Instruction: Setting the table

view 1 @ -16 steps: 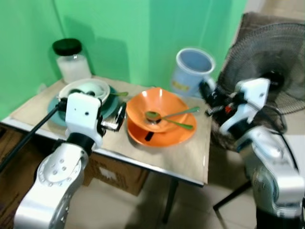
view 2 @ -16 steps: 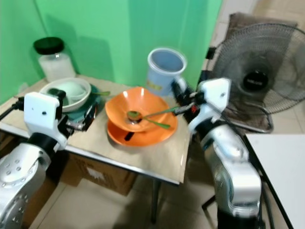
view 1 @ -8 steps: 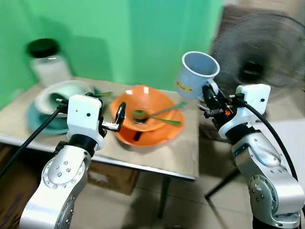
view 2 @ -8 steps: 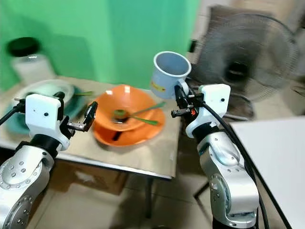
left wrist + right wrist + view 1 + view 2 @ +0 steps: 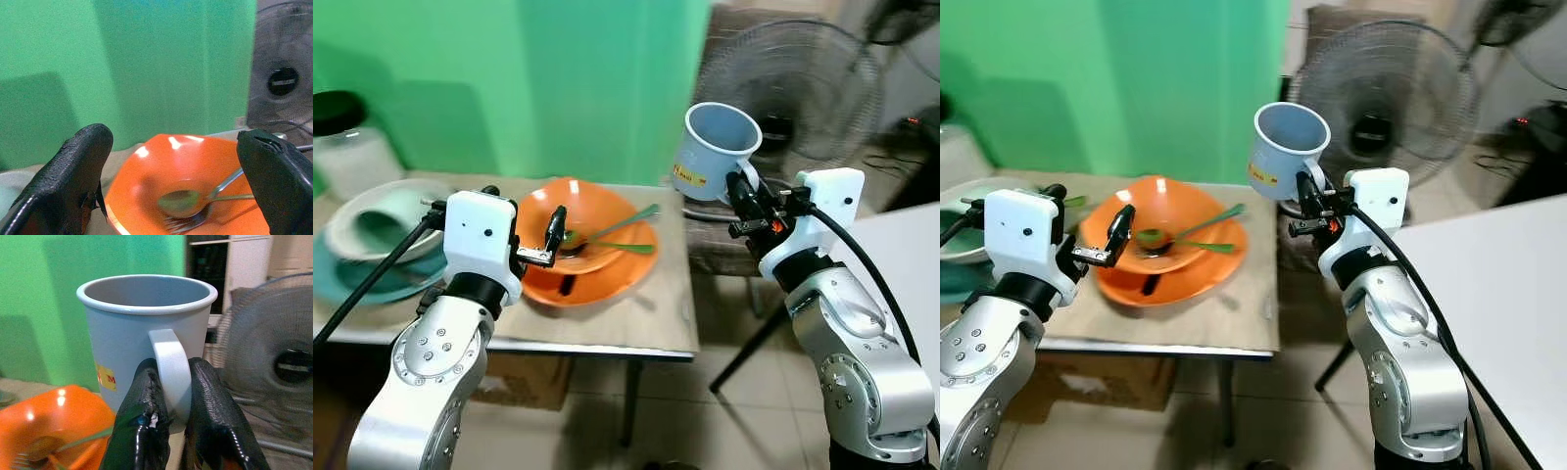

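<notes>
Right wrist view: one mug (image 5: 142, 338), gripped.

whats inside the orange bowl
A green spoon and a fork lie in the orange bowl, handles toward its rim. The bowl sits on an orange plate; what lies under it is hidden.
</notes>
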